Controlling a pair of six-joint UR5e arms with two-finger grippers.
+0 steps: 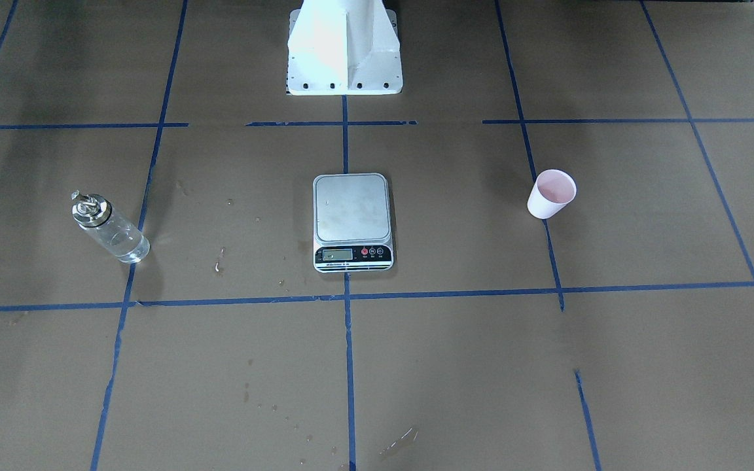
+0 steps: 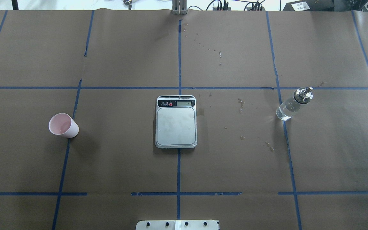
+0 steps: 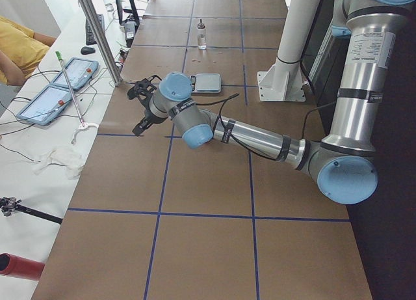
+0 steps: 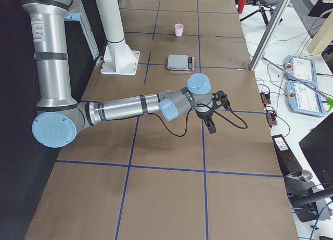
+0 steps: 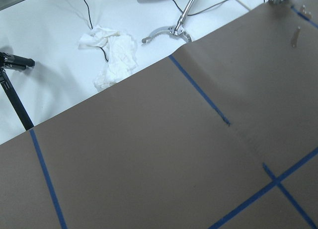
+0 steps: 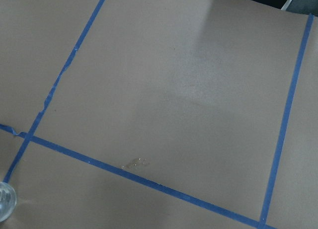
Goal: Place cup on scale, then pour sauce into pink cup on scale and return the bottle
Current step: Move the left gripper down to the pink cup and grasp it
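The cup [image 2: 63, 125] is parked upright on the table [image 2: 123, 159], robot's left, pink inside shown, well apart from the scale [image 2: 176, 122] mid-table. Clear sauce [image 2: 284, 112] is held in the bottle [image 2: 293, 104], far right. Left gripper [image 3: 138, 108] and right gripper [image 4: 218, 112]: both spread open.

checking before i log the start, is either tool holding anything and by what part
Nothing is held. The cup and the bottle stand free either side of the scale; the left tool and right tool hang far from both.
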